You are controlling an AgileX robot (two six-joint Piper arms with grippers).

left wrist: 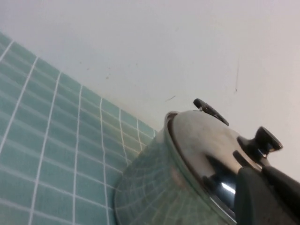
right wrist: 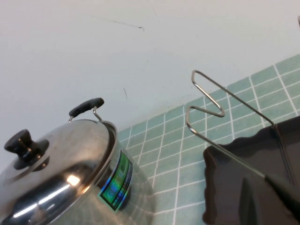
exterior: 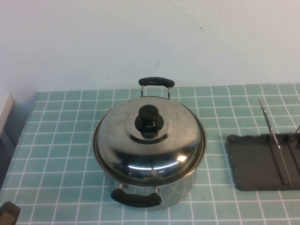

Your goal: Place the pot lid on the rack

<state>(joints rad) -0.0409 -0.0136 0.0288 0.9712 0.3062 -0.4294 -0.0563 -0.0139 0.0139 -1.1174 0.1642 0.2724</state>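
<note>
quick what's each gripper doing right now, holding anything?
Left gripper: beside the pot, near the pot lid; shut, holding nothing.
Right gripper: by the rack; shut, holding nothing either.

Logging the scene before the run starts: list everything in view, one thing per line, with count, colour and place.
pot lid: one, shiny steel with black knob, sitting on the pot, mid-table
pot: one, steel with two black handles, centre of table
rack: one, dark grey tray with wire dividers, right of the pot, apart from it
table: one, teal tiles with white grout
wall: one, white, behind the table
left gripper: dark part at near left corner
right gripper: dark part beside the rack
</note>
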